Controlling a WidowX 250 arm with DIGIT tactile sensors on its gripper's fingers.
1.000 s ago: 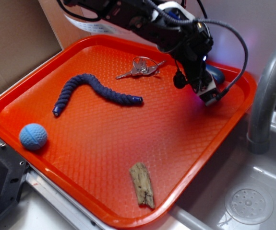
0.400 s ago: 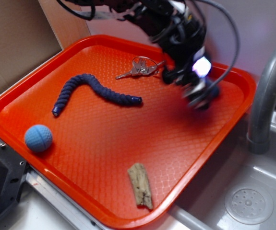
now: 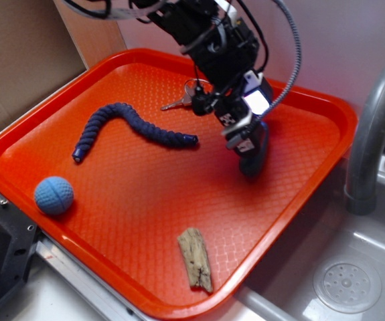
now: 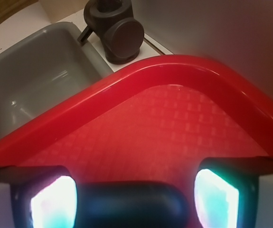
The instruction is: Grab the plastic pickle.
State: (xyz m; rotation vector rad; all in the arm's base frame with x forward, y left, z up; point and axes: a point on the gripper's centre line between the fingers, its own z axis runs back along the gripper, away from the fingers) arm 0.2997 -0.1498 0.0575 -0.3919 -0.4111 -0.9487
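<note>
With the plastic pickle [image 4: 127, 205] sitting square between the lit pads, the claw [image 3: 249, 148] is still open, and the grab is yet to be made. From outside, the dark capsule lies below the open claw on the right half of the orange tray [image 3: 31, 140]. What remains is a firm grip and a clean lift. No brand, label or readable writing shows anywhere.
</note>
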